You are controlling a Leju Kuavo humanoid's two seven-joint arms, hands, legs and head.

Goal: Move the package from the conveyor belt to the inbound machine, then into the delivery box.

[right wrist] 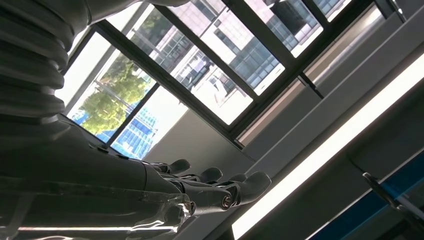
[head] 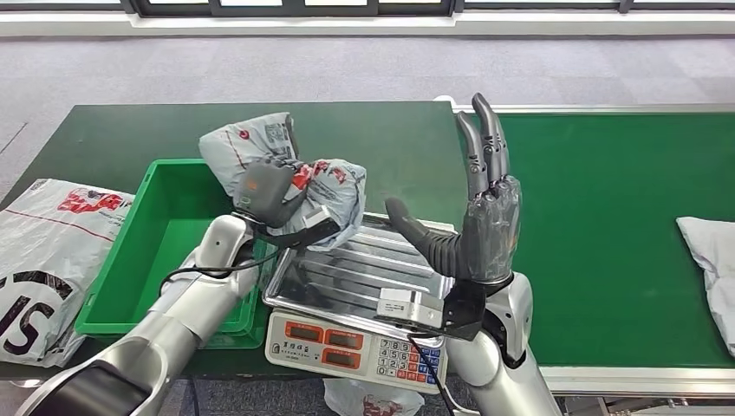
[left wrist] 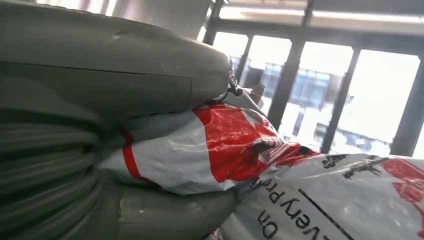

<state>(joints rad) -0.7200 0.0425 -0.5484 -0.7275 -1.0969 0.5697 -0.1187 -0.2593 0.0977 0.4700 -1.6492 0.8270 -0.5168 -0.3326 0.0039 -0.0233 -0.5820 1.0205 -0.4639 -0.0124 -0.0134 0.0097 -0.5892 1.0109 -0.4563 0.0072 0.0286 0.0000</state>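
your left hand (head: pixel 264 192) is gripping the package (head: pixel 282 173), a grey bag with red marks. you are holding it up in the air, over the far right corner of the green box (head: pixel 156 251) and the far left edge of the scale (head: pixel 364 299). in the left wrist view the thick thumb (left wrist: pixel 125 70) is pressing on the bag (left wrist: pixel 210 145), and the bag is bulging out past it.

your right hand (head: pixel 477 217) is holding nothing. it is standing up with its palm facing left, its fingers (head: pixel 485 143) pointing up and its thumb sticking out toward the package. it is hanging over the right side of the scale's shiny tray (head: pixel 347 277), just beside the belt (head: pixel 607 217). in the right wrist view the fingers (right wrist: pixel 215 187) are lying straight, side by side.

another grey bag (head: pixel 711 269) is lying at the right end of the belt. a big white bag (head: pixel 43 251) is lying left of the green box.
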